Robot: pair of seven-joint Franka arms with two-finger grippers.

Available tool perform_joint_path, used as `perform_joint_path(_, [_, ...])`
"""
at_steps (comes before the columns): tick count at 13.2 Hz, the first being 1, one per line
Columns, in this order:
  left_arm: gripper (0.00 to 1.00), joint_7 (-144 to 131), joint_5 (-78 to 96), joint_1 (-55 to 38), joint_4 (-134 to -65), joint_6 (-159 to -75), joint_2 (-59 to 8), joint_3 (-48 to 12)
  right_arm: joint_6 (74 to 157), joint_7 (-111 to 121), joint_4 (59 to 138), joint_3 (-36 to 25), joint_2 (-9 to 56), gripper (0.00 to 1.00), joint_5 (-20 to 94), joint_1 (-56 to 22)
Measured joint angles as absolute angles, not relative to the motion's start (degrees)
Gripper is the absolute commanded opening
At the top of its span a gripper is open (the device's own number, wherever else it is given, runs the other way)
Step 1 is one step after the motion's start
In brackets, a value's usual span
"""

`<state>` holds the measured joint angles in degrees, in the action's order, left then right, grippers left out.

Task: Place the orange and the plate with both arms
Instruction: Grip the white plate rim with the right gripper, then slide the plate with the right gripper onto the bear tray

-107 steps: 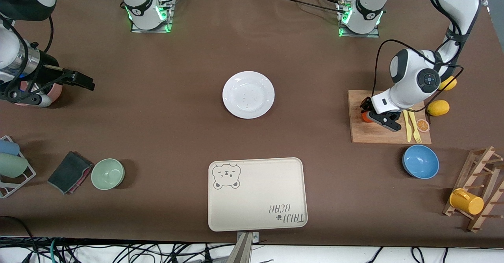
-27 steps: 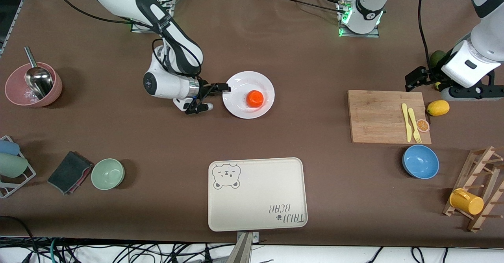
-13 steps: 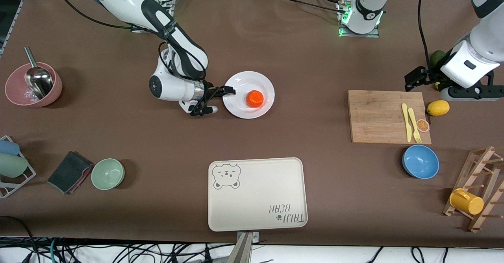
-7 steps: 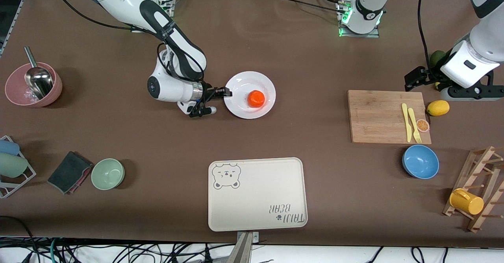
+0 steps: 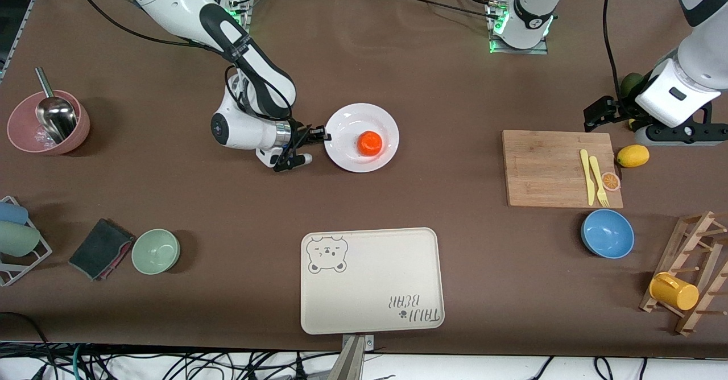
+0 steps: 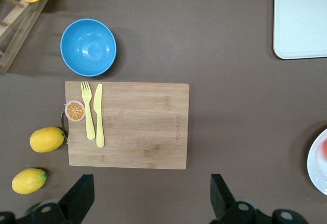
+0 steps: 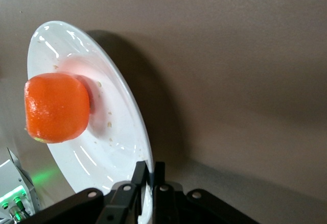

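The white plate (image 5: 348, 152) sits mid-table with the orange (image 5: 370, 143) on it. My right gripper (image 5: 324, 137) is shut on the plate's rim at the edge toward the right arm's end. In the right wrist view the fingers (image 7: 139, 175) pinch the rim of the plate (image 7: 110, 147), and the orange (image 7: 56, 107) rests on it. My left gripper (image 5: 594, 114) is open and empty above the table, just past the wooden cutting board (image 5: 554, 169). Its fingertips (image 6: 79, 198) show wide apart in the left wrist view.
A cream bear tray (image 5: 371, 280) lies near the front edge. The board holds a yellow fork and knife (image 5: 594, 178) and an orange-slice disc (image 5: 611, 181). A blue bowl (image 5: 607, 233), lemon (image 5: 633, 156), green bowl (image 5: 156, 251), pink bowl with scoop (image 5: 48, 124) and mug rack (image 5: 685, 280) stand around.
The orange has gone from the cutting board onto the plate, and my left arm has drawn back. My right gripper came in and shut on the rim; the plate has shifted slightly.
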<state>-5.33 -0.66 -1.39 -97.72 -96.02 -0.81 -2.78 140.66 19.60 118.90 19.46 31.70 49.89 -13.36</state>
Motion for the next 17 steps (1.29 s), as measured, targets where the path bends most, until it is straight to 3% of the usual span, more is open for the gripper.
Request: perform_joint_path(17, [1.0,-5.34,-0.66,-1.42,-97.56,-95.45,-0.97,-2.78,136.34,21.83,117.19,19.43,31.86,0.0,56.85,-9.73])
